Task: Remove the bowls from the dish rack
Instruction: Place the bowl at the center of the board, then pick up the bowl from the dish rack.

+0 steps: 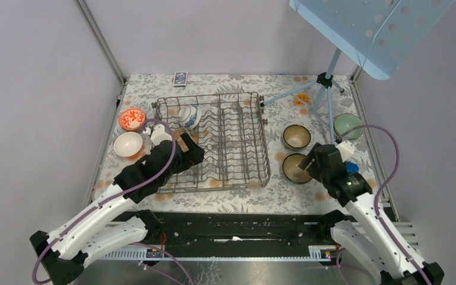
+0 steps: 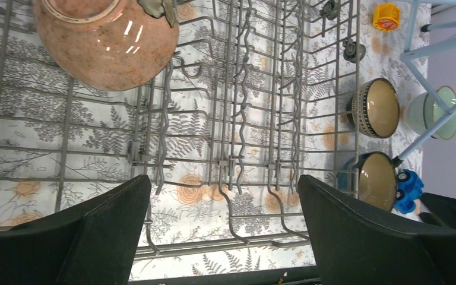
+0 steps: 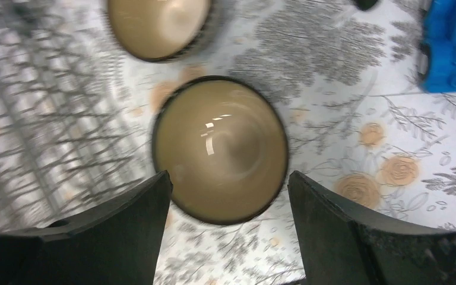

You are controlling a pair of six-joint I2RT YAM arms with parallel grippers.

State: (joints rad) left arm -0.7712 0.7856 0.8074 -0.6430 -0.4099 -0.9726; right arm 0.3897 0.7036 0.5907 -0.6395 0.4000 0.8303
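Here my right hand [image 3: 228, 178] stands wide above a tan bowl [image 3: 219, 148] on the tabletop [image 3: 356, 107], right of the dish rack [image 1: 237, 142]; that view is blurred. My left hand [image 2: 222, 196] spreads wide over the rack, where a speckled pink bowl [image 2: 104, 50] is cut off at the frame's edge.

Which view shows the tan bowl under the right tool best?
Right wrist: the tan bowl fills the centre, upright, with nearly its whole rim showing between the fingers of the open right tool, though slightly blurred. Top external shows it small and partly hidden by that tool. Left wrist catches part of it beyond the dish rack.
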